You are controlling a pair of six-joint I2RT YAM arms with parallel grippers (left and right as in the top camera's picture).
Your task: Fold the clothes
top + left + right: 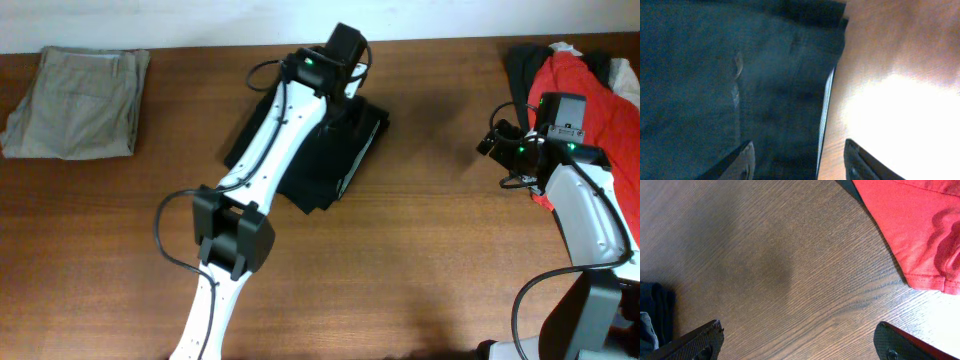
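A dark folded garment lies at the table's back middle; up close in the left wrist view it fills the left side, its edge next to bare wood. My left gripper hovers over it, open, fingers straddling the garment's edge. A red garment lies in a pile of clothes at the back right; its hem shows in the right wrist view. My right gripper is open and empty over bare wood just left of that pile.
Folded khaki trousers lie at the back left. A dark garment lies under the red one. A dark piece of cloth shows at the right wrist view's left edge. The wooden table extends in front.
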